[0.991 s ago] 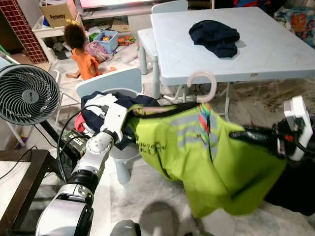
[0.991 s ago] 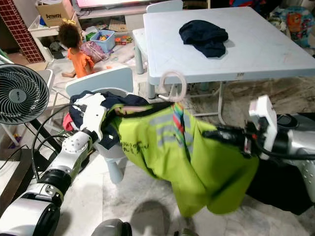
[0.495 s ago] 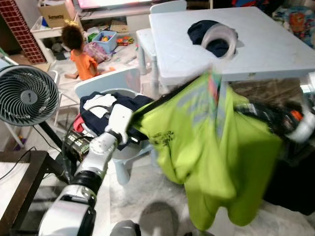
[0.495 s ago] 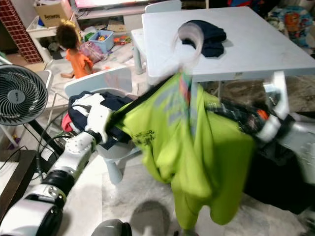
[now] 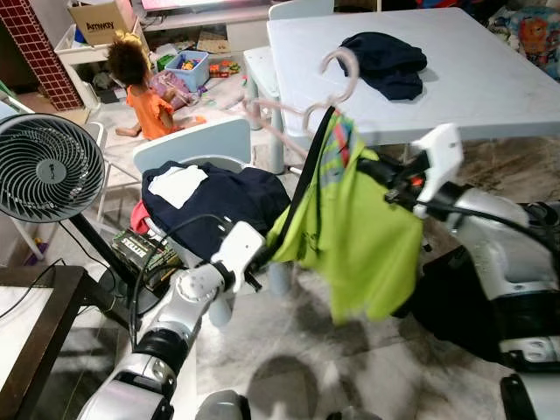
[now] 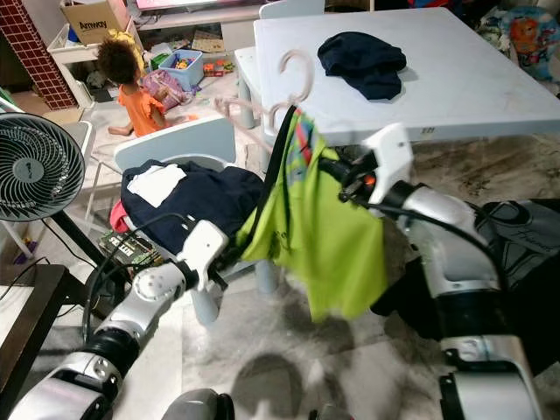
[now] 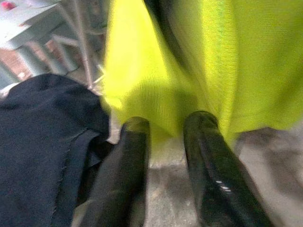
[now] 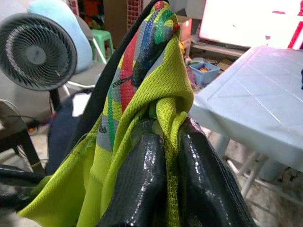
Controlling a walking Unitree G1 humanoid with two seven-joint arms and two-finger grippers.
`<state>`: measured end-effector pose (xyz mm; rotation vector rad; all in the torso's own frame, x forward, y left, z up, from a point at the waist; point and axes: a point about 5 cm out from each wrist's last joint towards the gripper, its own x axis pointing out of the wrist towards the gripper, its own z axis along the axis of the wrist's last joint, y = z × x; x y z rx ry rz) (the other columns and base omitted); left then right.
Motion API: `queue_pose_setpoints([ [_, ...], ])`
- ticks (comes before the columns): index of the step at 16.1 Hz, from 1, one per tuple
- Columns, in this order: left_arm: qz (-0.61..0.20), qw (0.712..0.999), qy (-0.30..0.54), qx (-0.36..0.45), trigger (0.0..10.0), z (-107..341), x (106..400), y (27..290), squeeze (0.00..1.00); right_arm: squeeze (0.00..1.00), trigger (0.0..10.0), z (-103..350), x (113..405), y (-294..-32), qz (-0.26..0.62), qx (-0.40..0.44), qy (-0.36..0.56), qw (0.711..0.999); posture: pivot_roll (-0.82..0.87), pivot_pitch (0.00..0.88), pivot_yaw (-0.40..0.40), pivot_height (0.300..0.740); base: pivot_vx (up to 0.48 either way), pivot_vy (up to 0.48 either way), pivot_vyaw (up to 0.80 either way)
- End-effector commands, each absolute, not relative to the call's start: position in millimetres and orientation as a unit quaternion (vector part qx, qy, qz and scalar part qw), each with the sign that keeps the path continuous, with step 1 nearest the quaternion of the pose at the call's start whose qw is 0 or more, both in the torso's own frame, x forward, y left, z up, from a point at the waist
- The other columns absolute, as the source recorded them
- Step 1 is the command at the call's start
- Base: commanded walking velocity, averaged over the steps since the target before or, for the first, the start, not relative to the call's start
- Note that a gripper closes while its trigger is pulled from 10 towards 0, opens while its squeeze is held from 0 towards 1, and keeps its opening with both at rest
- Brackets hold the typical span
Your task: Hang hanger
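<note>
Swinging up from flat to nearly on edge, the lime-green shirt on its pale pink hanger now hangs as a narrow vertical drape between your two arms, where a second ago it was spread wide across the view. Your right gripper has come in close and high, its fingers pinched together on the bunched shoulder and striped collar. Your left gripper has dropped low by the shirt's hem, fingers slightly apart, with cloth lying at their tips; you cannot tell whether it grips it. Judged from this, you have the garment gathered for carrying, but the hanger's hook is free in the air and no rail is in sight, so the hanging itself is not yet done. The shirt looks light and floppy, and is slightly blurred. Behind it stand the white table with a dark garment, and a chair piled with navy clothes.
</note>
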<state>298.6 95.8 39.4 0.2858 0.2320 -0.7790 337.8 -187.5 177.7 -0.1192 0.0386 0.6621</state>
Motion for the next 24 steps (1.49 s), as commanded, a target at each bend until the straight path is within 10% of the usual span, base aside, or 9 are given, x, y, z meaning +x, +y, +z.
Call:
queue_pose_setpoints([
  [1, -0.398, 0.898, 0.111, 0.152, 10.0, 37, 294, 94, 1.0, 0.0, 10.0, 180, 343, -187, 0.31, -0.061, 0.007, 0.949, -0.05, 0.0, 0.024, 0.74, 0.0, 0.0, 0.0],
  [8, -0.437, 0.871, 0.068, 0.213, 10.0, 43, 279, 112, 1.0, 0.0, 10.0, 102, 327, -193, 0.336, -0.249, 0.088, 0.904, -0.02, 0.0, 0.019, 0.74, 0.0, 0.0, 0.0],
  [24, -0.482, 0.846, 0.048, 0.223, 10.0, 44, 259, 140, 1.0, 0.0, 10.0, 120, 292, -223, 0.6, -0.226, 0.143, 0.754, -0.04, 0.0, 0.026, 0.74, 0.0, 0.0, 0.0],
])
